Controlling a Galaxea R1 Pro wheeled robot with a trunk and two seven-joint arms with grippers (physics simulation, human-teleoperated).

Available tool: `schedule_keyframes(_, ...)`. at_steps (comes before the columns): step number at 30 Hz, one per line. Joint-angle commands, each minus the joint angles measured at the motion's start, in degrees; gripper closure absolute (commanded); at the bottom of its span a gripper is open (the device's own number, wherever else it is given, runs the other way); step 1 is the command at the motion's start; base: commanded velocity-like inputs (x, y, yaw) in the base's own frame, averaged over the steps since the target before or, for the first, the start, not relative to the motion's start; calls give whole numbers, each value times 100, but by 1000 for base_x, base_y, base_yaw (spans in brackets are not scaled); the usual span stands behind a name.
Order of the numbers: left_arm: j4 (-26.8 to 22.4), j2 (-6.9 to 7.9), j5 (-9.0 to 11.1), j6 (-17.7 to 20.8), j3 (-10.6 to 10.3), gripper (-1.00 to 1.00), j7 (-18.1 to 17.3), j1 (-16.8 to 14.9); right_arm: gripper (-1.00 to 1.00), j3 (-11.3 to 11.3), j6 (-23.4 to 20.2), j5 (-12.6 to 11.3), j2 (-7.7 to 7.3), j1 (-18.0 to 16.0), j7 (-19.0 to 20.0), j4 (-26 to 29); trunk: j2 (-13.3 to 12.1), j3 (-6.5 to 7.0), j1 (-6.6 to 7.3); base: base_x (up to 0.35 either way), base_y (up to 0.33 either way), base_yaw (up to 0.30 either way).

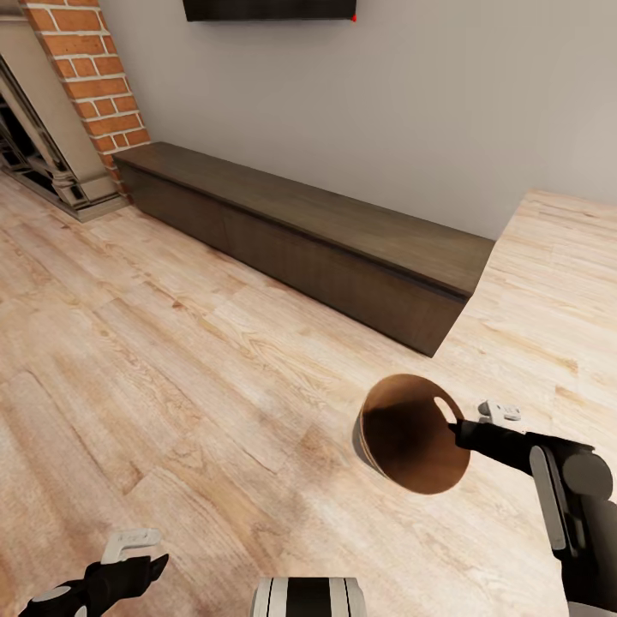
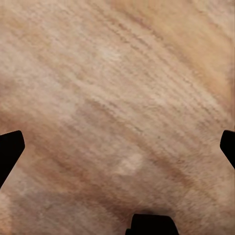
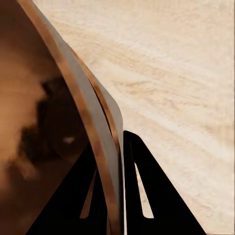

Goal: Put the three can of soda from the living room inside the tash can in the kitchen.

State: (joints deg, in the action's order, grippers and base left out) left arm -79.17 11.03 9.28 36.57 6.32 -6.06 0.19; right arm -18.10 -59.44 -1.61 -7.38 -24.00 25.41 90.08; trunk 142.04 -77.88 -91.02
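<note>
At the head view's lower right, the right tool point(image 1: 456, 428) is clenched on the tash can point(image 1: 411, 446) rim; the left tool point(image 1: 141, 561) hangs released.

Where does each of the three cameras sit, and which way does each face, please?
Head view: looks down over pale plank floor and long dark bench; both arms show, right gripper holding the round brown wooden bucket.
Left wrist view: faces bare floor; black fingertips at the edges.
Right wrist view: fingers clamping the bucket's wall.
Head and right wrist views share the bucket.

No text, label, brand, number or sign can be read anywhere.
</note>
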Motion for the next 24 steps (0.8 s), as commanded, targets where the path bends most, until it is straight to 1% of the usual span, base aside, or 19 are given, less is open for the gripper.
schedule_keyframes(1,-14,-2,1,0,-3,-100,0,-1,100,-100,-56,-287,1,1,38,0,0,0,0,0,0,0)
schedule_keyframes(2,-79,-4,2,6,-7,-100,-6,-1,100,-312,-56,-294,6,1,54,-14,0,-2,0,0,0,197)
schedule_keyframes(4,-90,-4,4,2,-4,-100,-22,0,100,-335,-56,-296,8,1,54,-16,0,-6,0,0,0,225)
schedule_keyframes(9,-99,-4,3,0,-2,-100,-52,2,100,-346,-56,-288,22,1,52,-17,0,6,0,0,0,65)
schedule_keyframes(24,-106,-4,4,8,1,-100,-53,0,100,-353,-56,-287,30,1,52,0,0,143,0,0,0,1)
